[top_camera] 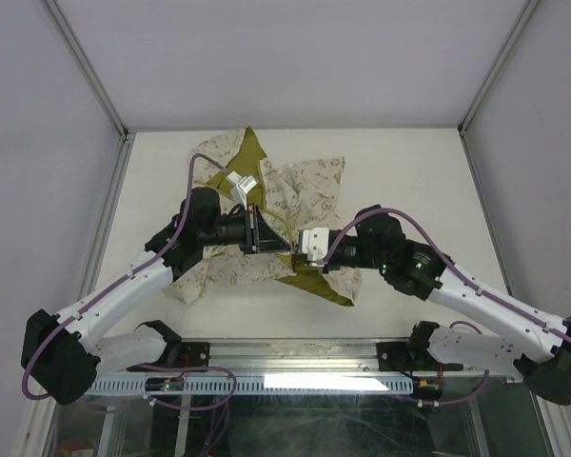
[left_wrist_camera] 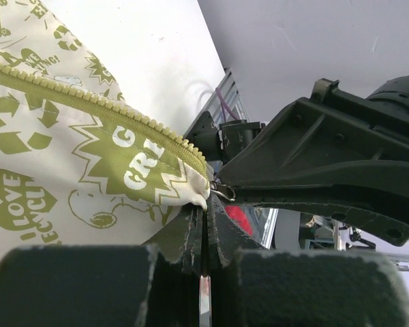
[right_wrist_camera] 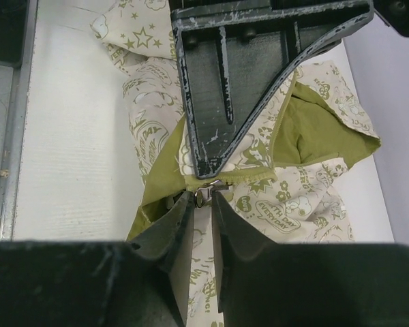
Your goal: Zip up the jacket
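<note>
The cream jacket [top_camera: 305,186] with olive-green prints lies crumpled on the white table, its olive lining showing. My left gripper [top_camera: 279,245] is shut on the jacket's bottom corner [left_wrist_camera: 194,194], right at the lower end of the olive zipper teeth [left_wrist_camera: 88,105]. In the left wrist view its jaws [left_wrist_camera: 204,214] are pressed together on the fabric. The small metal zipper pull [right_wrist_camera: 206,192] sticks out of that corner. My right gripper [right_wrist_camera: 203,199] has its jaws nearly together, closing on the pull at their very tips. Both grippers meet tip to tip over the jacket.
The white table [top_camera: 409,162] is boxed in by white walls with aluminium posts. A metal rail [top_camera: 295,357] runs along the near edge between the arm bases. My left gripper's dark finger [right_wrist_camera: 218,88] fills the upper part of the right wrist view.
</note>
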Robot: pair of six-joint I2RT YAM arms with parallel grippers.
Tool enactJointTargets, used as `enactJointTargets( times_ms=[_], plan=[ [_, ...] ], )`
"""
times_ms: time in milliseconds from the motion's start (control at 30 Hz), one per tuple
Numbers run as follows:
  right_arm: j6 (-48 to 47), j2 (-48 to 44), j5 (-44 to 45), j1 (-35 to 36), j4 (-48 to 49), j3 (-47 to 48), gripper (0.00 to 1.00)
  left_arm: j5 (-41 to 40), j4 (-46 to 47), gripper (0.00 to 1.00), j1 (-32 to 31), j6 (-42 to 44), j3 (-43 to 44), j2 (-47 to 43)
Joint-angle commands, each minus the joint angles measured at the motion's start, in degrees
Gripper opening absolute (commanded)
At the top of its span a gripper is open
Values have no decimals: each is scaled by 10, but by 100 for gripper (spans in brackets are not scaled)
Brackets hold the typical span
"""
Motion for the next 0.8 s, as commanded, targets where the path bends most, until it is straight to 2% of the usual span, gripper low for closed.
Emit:
enactJointTargets(
  times_ms=[0, 467, 533, 767],
  plan=[
    [11, 11, -19, 0, -7, 47, 17, 19, 1, 0, 4, 25, 26, -5],
    [33, 46, -37, -9, -8, 52, 6, 32, -5, 0, 4, 37, 29, -13],
    [36, 49, -31, -11, 2, 47, 0, 34, -5, 0, 4, 36, 27, -15],
    [80, 93, 31, -20, 16, 82, 0, 58, -15, 0, 3, 27, -2, -28]
  ],
)
